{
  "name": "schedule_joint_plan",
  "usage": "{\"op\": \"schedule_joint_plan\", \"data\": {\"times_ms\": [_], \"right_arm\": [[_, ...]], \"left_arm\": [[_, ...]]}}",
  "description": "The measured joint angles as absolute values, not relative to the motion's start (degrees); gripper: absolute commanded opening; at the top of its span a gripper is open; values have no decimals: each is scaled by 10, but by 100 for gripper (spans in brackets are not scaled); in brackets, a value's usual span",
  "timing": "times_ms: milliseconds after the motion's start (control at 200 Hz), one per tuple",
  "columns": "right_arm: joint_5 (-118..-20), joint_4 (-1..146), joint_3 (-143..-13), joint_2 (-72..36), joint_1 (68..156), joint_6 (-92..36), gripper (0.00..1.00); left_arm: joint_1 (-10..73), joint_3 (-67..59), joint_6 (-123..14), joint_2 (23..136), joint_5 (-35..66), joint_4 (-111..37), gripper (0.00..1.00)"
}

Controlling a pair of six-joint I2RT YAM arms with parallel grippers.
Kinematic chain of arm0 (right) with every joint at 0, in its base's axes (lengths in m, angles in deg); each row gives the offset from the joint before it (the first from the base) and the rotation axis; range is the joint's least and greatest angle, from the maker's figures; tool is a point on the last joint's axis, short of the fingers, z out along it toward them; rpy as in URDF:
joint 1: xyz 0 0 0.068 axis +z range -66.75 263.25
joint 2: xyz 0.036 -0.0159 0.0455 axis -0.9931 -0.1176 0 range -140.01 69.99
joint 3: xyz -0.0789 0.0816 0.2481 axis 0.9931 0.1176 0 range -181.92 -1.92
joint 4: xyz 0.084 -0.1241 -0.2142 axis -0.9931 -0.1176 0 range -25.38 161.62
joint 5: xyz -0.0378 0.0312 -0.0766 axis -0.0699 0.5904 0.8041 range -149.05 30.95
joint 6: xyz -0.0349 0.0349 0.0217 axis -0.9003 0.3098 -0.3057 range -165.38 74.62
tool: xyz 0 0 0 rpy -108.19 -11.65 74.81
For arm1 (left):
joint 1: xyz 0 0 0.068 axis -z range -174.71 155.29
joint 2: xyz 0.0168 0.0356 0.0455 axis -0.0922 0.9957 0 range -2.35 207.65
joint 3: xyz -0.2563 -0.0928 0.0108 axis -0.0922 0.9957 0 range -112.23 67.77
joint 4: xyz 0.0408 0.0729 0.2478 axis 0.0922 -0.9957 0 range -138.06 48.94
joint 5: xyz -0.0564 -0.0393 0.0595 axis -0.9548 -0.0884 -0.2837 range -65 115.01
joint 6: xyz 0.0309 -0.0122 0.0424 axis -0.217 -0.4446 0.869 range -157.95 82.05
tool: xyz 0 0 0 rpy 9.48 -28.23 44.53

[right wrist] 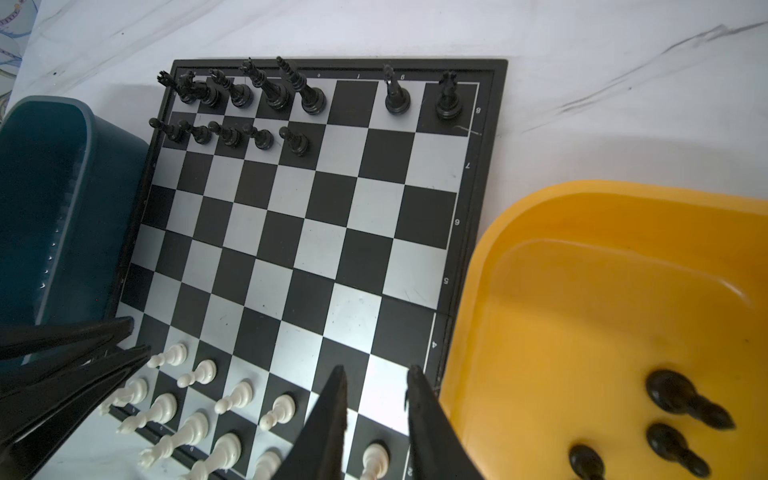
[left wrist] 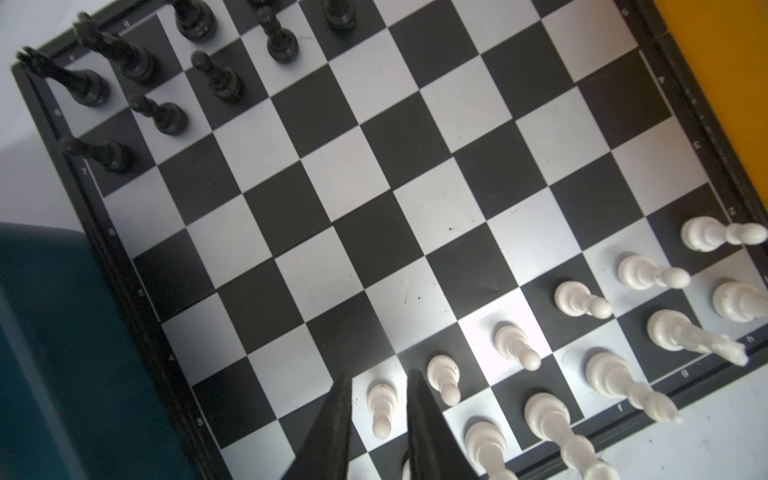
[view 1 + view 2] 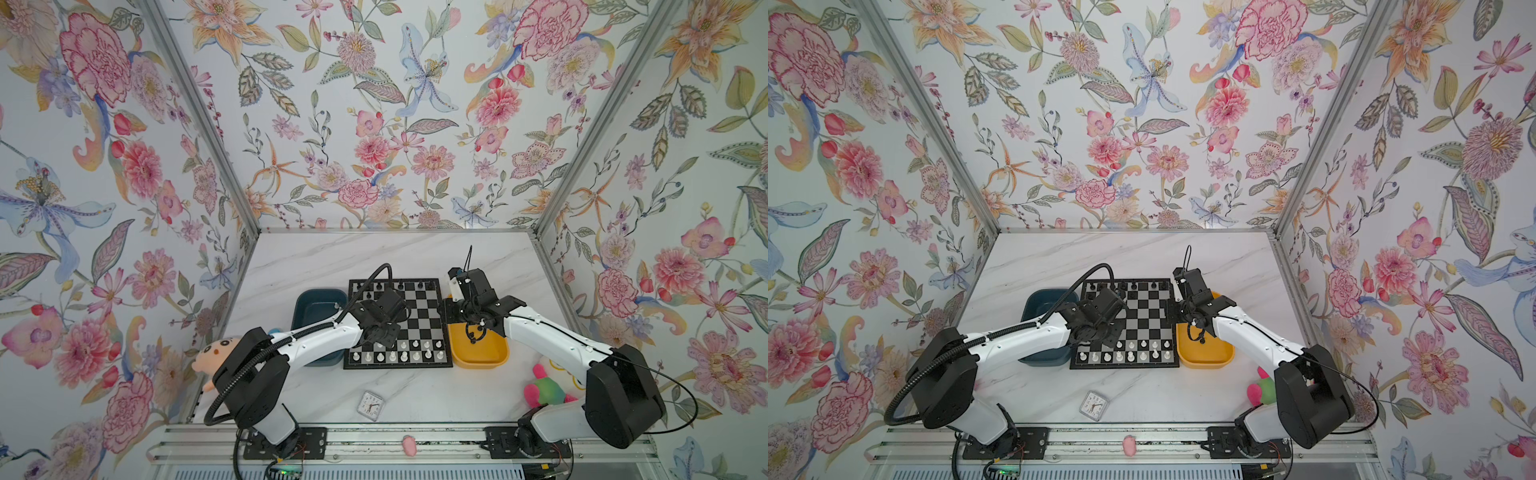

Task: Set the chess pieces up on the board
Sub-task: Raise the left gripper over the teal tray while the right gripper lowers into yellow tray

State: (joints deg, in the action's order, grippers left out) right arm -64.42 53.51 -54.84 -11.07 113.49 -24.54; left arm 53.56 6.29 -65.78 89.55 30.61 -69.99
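The board [image 3: 419, 316] [image 3: 1142, 316] lies between two trays. Black chess pieces [image 1: 249, 95] stand along its far rows. White chess pieces [image 3: 395, 355] fill much of the two near rows. My left gripper [image 2: 378, 384] hovers low over the near left part, open. A white pawn [image 2: 382, 409] stands upright on its square between the fingers, with a gap on each side. My right gripper [image 1: 376, 374] is open and empty above the board's near right corner, beside the yellow tray [image 1: 582, 291]. Three black pieces [image 1: 681, 399] lie in that tray.
A dark teal tray [image 3: 316, 303] touches the board's left edge, partly under my left arm. The yellow tray [image 3: 482, 353] is on the right. A small clock [image 3: 371, 405] lies in front. Plush toys sit at the front left [image 3: 212, 353] and front right [image 3: 544, 388].
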Motion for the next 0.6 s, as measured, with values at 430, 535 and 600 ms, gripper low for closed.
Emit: {"op": "schedule_joint_plan", "data": {"times_ms": [430,535,600], "right_arm": [[-607,439,-571,-43,1070,-261,33],[-599,410,-573,-32,1040,-265,34],[-594,395,-576,-28,1024,-267,34]], "left_arm": [[413,23,-633,852,319,-631,26],[376,23,-625,832,318,-591,26],[357,23,-621,828,318,-572,26]]}}
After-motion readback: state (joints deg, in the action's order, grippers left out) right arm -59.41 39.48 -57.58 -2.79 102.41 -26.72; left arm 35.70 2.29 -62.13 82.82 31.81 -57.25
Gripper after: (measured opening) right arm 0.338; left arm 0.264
